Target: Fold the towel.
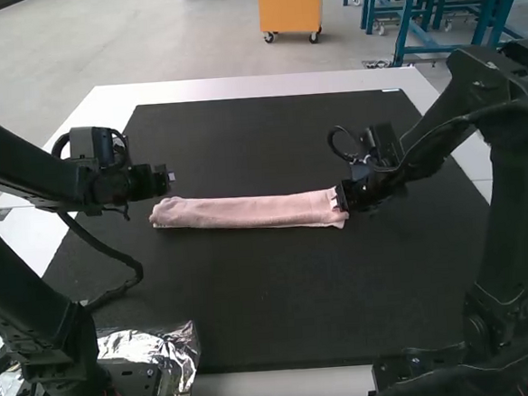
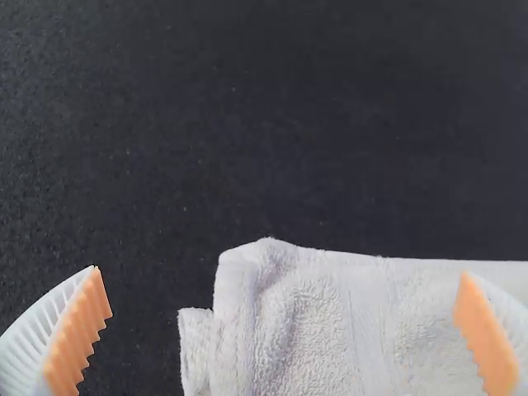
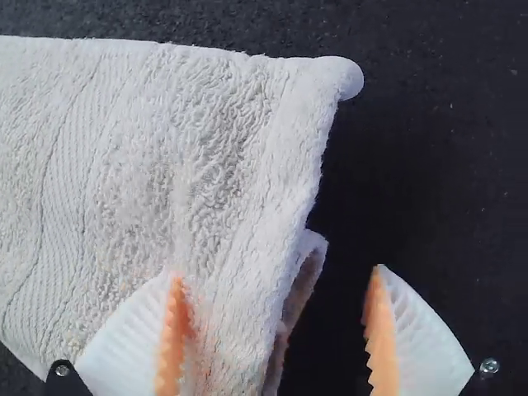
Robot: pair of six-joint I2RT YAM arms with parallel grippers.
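The pink towel (image 1: 247, 212) is folded into a long, narrow strip and laid crosswise on the black mat (image 1: 280, 296), which is spread over the white worktop (image 1: 265, 85). Layered edges are shown at both ends of the strip. The left tool (image 1: 171, 176) is held near one end, its fingers spread wide, one above the mat and one above the towel. The right tool (image 1: 340, 197) is placed at the other end, half closed, with one finger over the towel and one past its edge; whether the cloth is touched cannot be told. Crumpled foil (image 1: 177, 349) is seen beside the left arm's base (image 1: 64, 380)
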